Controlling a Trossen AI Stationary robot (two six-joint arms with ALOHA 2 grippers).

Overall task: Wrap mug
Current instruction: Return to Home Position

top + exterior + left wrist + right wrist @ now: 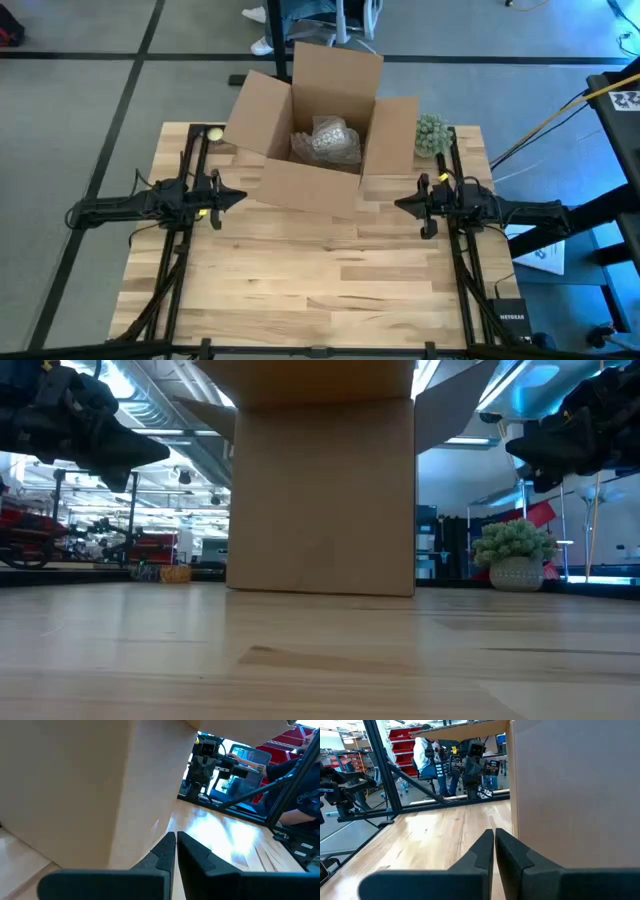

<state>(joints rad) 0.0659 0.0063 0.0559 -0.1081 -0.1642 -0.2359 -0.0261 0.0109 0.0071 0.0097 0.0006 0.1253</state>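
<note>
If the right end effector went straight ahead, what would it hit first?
Likely nothing near: bare table runs toward the left end effector. The cardboard box has a corner just beside that line, so it might clip it.

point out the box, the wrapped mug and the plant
box (308, 190): high view, on its near outer wall
wrapped mug (328, 141): high view, on the bubble wrap bundle inside the box
plant (514, 541): low view, on its green top

Mug (328, 140) in box (305, 187); plant (432, 135) just R of box.
</note>
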